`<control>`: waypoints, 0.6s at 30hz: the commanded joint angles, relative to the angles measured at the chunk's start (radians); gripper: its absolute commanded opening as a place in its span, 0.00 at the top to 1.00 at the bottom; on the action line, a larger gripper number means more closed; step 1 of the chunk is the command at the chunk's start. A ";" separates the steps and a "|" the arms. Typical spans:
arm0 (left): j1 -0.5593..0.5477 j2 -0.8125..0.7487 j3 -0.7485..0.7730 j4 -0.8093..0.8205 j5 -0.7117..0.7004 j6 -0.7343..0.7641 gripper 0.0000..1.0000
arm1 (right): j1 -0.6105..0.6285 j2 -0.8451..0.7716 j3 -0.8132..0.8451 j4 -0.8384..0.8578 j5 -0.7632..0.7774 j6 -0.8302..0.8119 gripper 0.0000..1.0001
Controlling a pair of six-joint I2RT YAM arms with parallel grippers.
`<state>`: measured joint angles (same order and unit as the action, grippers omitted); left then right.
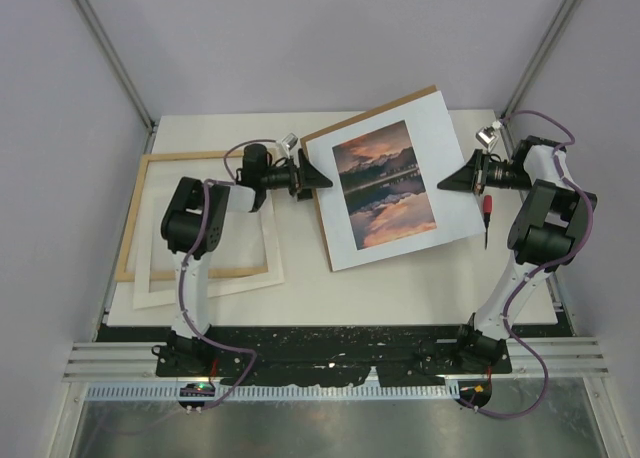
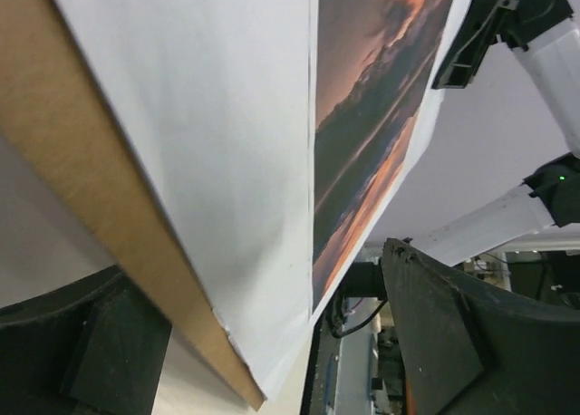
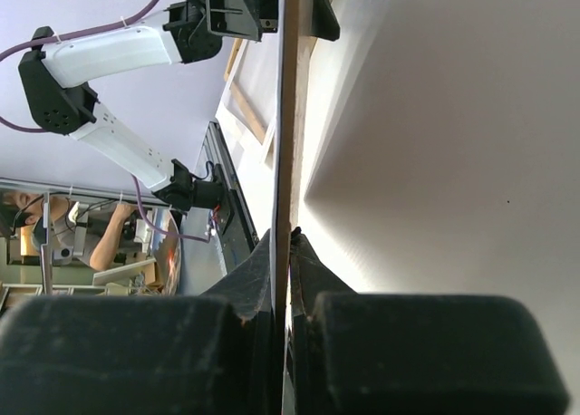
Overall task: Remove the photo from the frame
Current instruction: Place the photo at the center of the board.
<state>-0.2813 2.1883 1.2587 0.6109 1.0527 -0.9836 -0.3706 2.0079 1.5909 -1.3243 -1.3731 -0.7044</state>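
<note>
The photo (image 1: 385, 183), a sunset over mountains mirrored in water with a wide white border, lies on a brown backing board (image 1: 372, 118) between the two arms, tilted and apparently off the table. My right gripper (image 1: 447, 181) is shut on the right edge of photo and board, and both fingers press the thin edge (image 3: 285, 243). At the photo's left edge my left gripper (image 1: 322, 178) stands open, with the edge of the photo (image 2: 362, 134) and board (image 2: 82, 188) between its spread fingers (image 2: 462, 342). The empty light wood frame (image 1: 132, 218) lies flat at the left.
A white mat (image 1: 210, 283) lies under the frame's near side. A small red-handled screwdriver (image 1: 488, 210) rests on the table just right of the photo, below my right wrist. Grey walls close in the table on three sides.
</note>
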 commanded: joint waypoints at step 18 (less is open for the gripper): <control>0.025 -0.101 -0.120 0.629 0.125 -0.486 0.42 | -0.042 0.112 0.038 -0.200 -0.327 -0.167 0.55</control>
<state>-0.2787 2.1754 1.1389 1.1336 1.1534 -1.4425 -0.4000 2.1067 1.6070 -1.3361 -1.4387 -0.8005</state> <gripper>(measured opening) 0.577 0.457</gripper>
